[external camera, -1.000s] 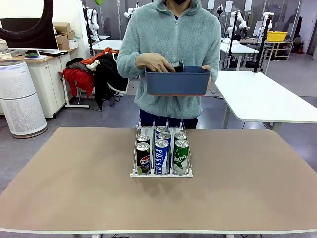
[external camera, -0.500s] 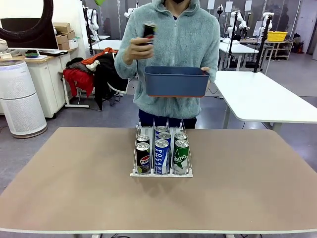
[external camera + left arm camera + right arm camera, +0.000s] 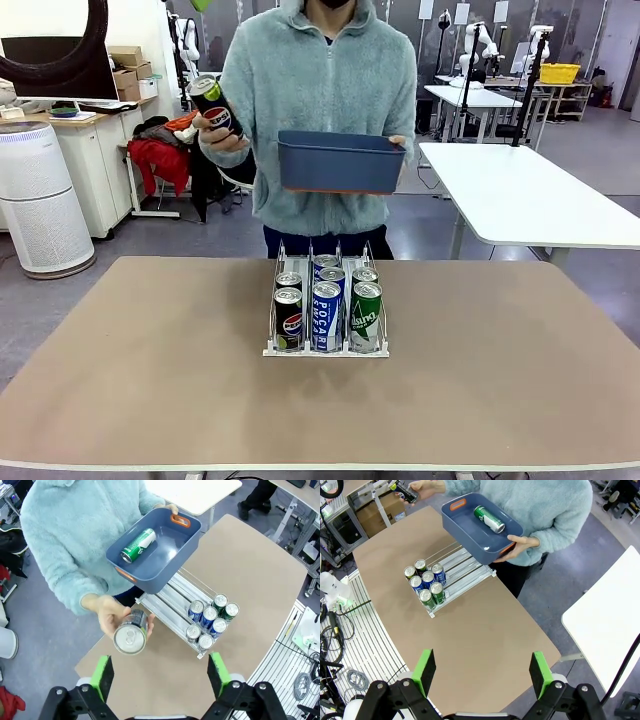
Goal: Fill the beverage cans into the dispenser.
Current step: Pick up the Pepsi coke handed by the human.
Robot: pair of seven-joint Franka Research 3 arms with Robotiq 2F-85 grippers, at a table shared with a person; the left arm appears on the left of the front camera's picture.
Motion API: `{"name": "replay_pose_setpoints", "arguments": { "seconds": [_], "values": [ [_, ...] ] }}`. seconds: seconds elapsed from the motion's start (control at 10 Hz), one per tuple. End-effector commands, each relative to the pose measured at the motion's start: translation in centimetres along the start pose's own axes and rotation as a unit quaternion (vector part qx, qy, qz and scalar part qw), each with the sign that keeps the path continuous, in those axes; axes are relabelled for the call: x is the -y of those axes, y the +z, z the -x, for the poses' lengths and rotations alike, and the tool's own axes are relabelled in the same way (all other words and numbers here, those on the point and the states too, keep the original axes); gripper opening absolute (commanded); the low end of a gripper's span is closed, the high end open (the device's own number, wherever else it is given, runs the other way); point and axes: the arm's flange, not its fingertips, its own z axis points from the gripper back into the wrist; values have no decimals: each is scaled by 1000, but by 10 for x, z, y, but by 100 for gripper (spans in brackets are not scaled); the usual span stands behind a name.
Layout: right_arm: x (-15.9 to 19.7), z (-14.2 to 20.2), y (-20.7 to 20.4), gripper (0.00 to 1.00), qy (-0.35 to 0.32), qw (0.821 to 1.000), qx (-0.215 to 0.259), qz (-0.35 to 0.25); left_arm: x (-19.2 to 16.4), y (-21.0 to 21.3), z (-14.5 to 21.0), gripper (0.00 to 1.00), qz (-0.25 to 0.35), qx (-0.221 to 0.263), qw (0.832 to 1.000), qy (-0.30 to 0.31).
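Observation:
The dispenser stands mid-table with several beverage cans at its front: black Pepsi left, blue-and-white middle, green right. Its rear lanes lie bare. A person at the far side holds a dark blue bin in one hand and a black Pepsi can raised in the other hand, off to the bin's left. One green can lies inside the bin. My left gripper and right gripper hang open high above the table, holding nothing. The black can shows top-on just beyond the left gripper.
The brown table is bare on both sides of the dispenser. A white table stands at the back right, a white air purifier at the back left. A wire shelf sits beside the table.
The person's hand lifted the black can out of the bin and swung it to the picture's left. The bin and the person shifted slightly left. Both grippers stayed open.

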Motion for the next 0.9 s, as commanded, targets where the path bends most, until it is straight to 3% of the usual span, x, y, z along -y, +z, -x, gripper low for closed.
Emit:
{"name": "replay_pose_setpoints", "arguments": {
  "seconds": [0.0,0.8],
  "values": [
    [-2,0,0,100,1,1000,0,0,1,1,7,100,-2,-5,1000,0],
    [-2,0,0,100,1,1000,0,0,1,1,7,100,-2,-5,1000,0]
  ]
}}
